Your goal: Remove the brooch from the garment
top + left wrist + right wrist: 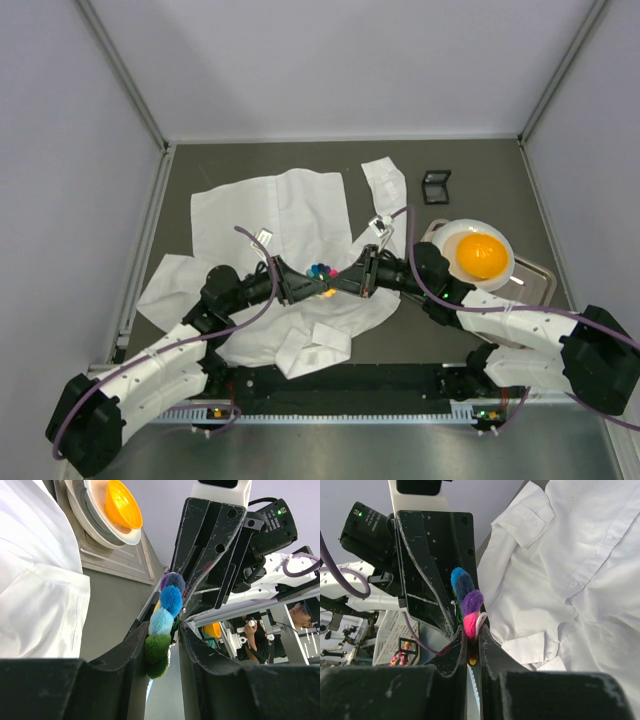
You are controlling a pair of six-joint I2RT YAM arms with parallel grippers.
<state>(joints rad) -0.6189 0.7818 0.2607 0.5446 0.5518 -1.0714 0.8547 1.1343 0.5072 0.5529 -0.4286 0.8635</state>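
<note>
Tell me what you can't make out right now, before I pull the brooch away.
1. The pin and clasp of the brooch: in both wrist views they are buried between the black fingers.
2. Whether it is off the garment: in the top view it is too small, and the left gripper and right gripper cover it.
3. The left gripper's hold: in the left wrist view a finger hides its contact with the brooch.

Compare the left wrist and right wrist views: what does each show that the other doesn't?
Left wrist only: the orange bowl on a white plate over a metal tray, plus the green and light-blue petals of the brooch. Right wrist only: the collar and buttons of the shirt, plus the brooch's pink petal. Both: the brooch between that arm's own jaws, the other arm's jaws opposite, white shirt fabric, and the blue and purple petals.
</note>
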